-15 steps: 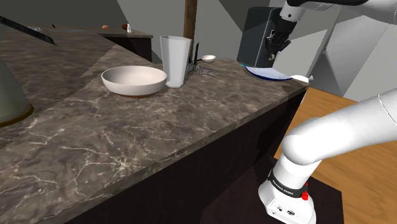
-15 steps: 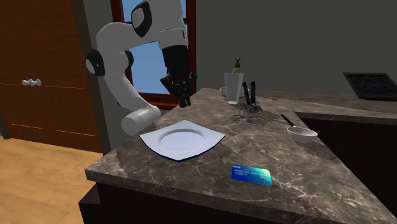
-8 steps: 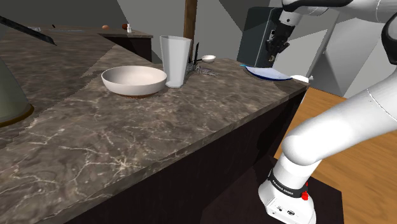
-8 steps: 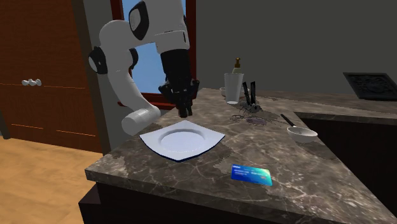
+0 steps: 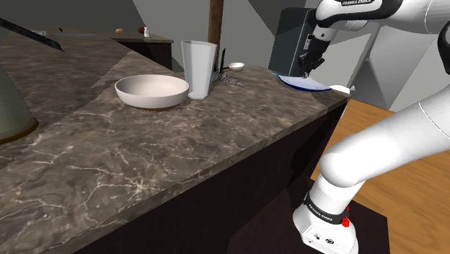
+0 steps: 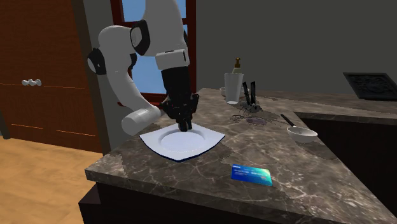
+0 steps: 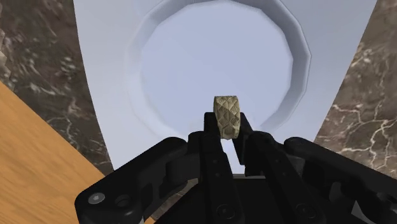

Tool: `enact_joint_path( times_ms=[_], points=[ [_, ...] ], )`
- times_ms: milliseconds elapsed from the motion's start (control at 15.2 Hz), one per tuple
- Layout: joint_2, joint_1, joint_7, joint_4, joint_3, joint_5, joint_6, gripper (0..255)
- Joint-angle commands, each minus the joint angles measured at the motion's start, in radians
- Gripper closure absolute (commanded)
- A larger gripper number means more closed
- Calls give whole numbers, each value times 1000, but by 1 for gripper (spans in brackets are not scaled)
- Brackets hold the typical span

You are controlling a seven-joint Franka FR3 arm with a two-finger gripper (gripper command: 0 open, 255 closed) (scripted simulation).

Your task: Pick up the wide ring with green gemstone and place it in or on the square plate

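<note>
ring [image 7: 227, 114]: wide tan band, faceted surface | plate [image 7: 108, 51]: white, square, round well, sat on dark veined countertop [image 7: 28, 57] | gripper [image 7: 228, 129]: fingers pinched ring above the well

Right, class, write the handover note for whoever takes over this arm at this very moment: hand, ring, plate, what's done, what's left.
Hand: shut on the ring, a tan patterned band clasped between the fingers; no gemstone shows from this side.
Square plate: white, near the edge of the counter; the hand hangs low over its round well.
Done: ring picked up and brought over the plate.
Left: lower if needed, open the hand, check the ring lies on the plate, withdraw.
</note>
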Motion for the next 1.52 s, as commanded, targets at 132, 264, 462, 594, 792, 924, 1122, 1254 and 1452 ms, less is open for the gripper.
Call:
enact_joint_path(
  times_ms=[132,264,462,594,792,924,1122,1254,1452],
  points=[
    [-6,-4,3,-49,-6,-7,44,255],
    [-6,-4,3,-49,-6,-7,44,255],
    [-6,-4,3,-49,-6,-7,44,255],
    [-6,-4,3,-49,-6,-7,44,255],
    [-6,-4,3,-49,-6,-7,44,0],
    [-6,-4,3,-49,-6,-7,44,0],
    [-14,-4,2,9,9,-2,-23,0],
    [-17,-2,0,66,20,2,-83,0],
    [-17,-2,0,66,20,2,-83,0]
  ],
)
